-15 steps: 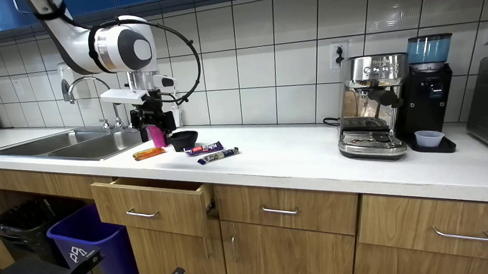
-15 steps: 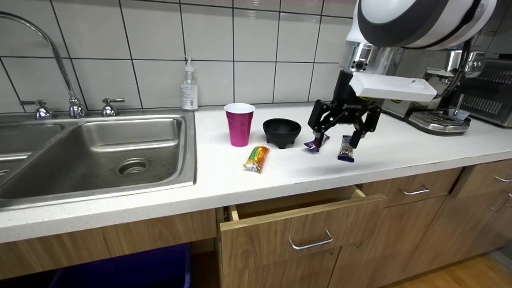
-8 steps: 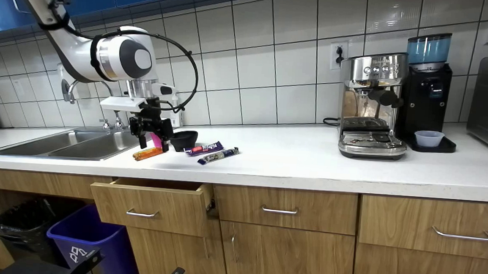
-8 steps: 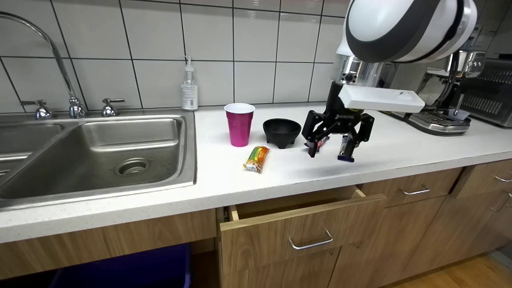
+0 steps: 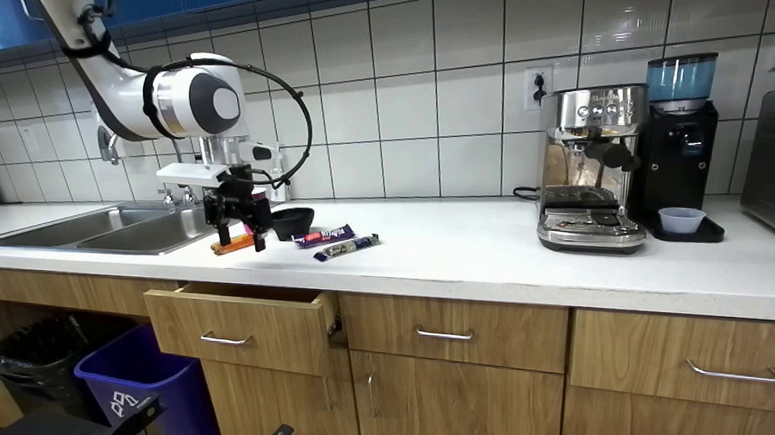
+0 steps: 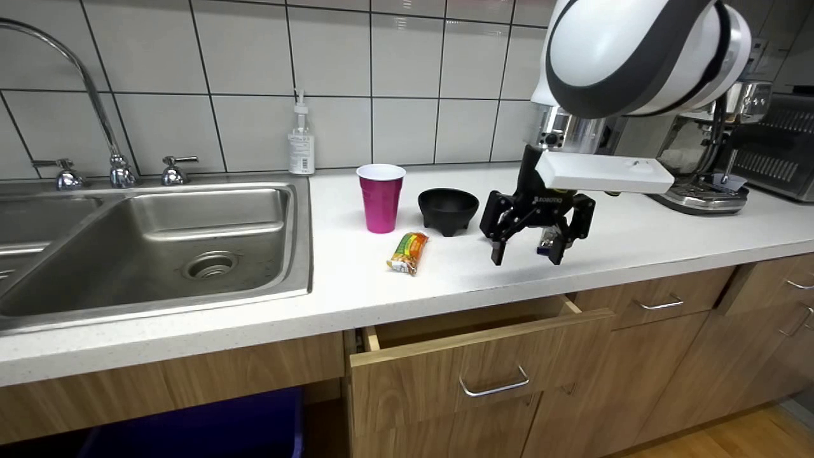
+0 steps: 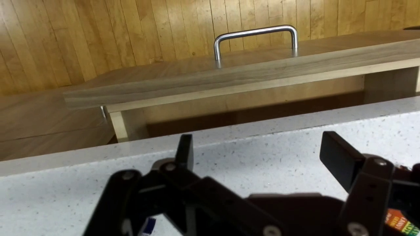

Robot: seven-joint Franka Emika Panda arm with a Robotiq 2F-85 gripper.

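Pincer lettered ROBOTIQ, jaws apart, orange wrapper nearby; recycling-symbol bin

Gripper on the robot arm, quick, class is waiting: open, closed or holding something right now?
Gripper: open, jaws wide apart, holding nothing.

Both exterior views face the tiled wall; the wrist view looks closely down; all three share the open drawer.
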